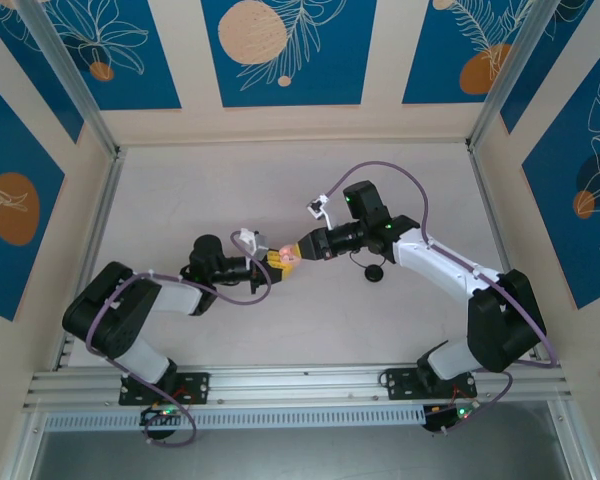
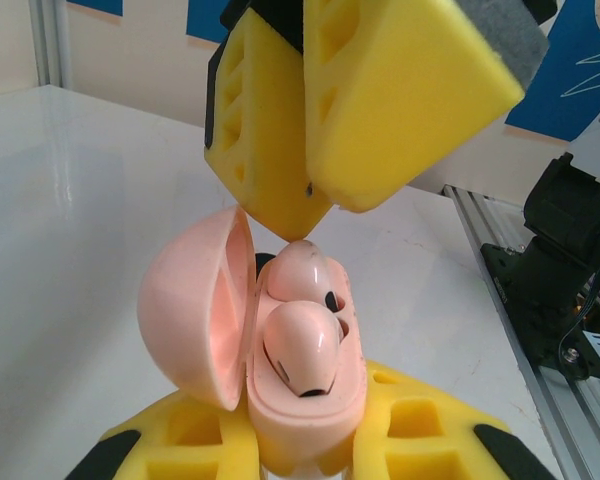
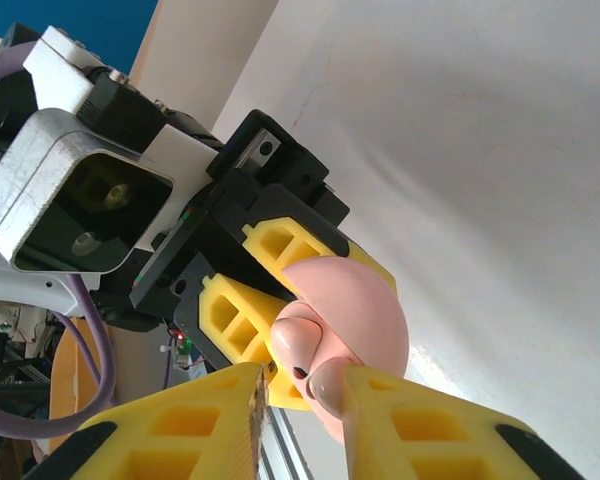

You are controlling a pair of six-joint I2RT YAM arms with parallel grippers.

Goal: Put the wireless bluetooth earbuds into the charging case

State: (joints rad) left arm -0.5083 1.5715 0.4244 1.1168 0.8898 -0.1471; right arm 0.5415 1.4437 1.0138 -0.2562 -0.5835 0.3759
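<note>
At table (image 1: pixel 230 190) centre, the left gripper (image 1: pixel 276 263) reached in from 8 o'clock and pinched the pink case (image 2: pixel 310 420). Its lid (image 2: pixel 190 310) stood open toward 9 o'clock, likely to offer the sockets. Both pink earbuds (image 2: pixel 302 340) lay in them. The right gripper (image 1: pixel 300 249) reached in from 3 o'clock, elbow bent, tips at the upper earbud (image 2: pixel 300 272). Its jaws were narrowly parted; whether they gripped or pushed, I could not tell.

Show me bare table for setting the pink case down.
Bare white table lies between the back wall and both arms, and between the arm bases. Crowded: the centre, where left gripper and right gripper meet at the open pink charging case, plus the round black case by the right arm.
</note>
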